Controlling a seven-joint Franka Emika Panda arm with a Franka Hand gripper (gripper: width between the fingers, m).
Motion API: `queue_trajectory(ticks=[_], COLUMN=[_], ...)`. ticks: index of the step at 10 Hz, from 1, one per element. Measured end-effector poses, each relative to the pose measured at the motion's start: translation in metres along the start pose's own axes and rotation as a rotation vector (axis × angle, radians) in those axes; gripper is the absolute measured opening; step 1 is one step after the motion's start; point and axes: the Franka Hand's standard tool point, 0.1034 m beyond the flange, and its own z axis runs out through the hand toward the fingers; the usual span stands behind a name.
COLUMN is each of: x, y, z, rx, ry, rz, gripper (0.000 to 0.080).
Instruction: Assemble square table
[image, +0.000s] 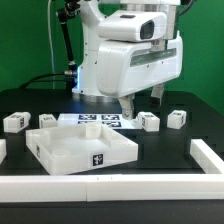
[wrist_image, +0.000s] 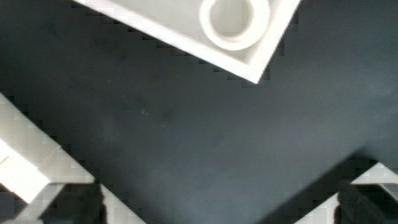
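The square table's large white panel (image: 80, 150), raised rim up, lies on the black table toward the exterior view's left front. Four small white tagged legs lie behind it: two on the left (image: 14, 122) (image: 46, 119) and two on the right (image: 148, 121) (image: 177, 118). My gripper (image: 142, 104) hangs open and empty above the table to the right of the panel. In the wrist view a white corner with a round hole (wrist_image: 240, 30) shows beyond the open gripper (wrist_image: 210, 208). Only bare black table lies between the dark fingertips (wrist_image: 54, 205).
The marker board (image: 100, 121) lies flat behind the panel, under the arm. Long white bars edge the black surface at the front (image: 110, 186) and the right (image: 208, 155). A white strip (wrist_image: 18, 150) shows at the wrist view's edge.
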Motion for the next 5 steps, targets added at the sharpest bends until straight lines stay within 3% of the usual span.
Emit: queue_trajectory(ticks=[1, 3, 5], x=[-0.022, -0.065, -0.092], y=[-0.006, -0.022, -0.020], z=[0.002, 0.011, 0.020], rx=[0.014, 0.016, 0.003], ry=[-0.014, -0.020, -0.006], rz=[-0.068, -0.174, -0.395], gripper=[0.0649, 0.0649, 0.0649])
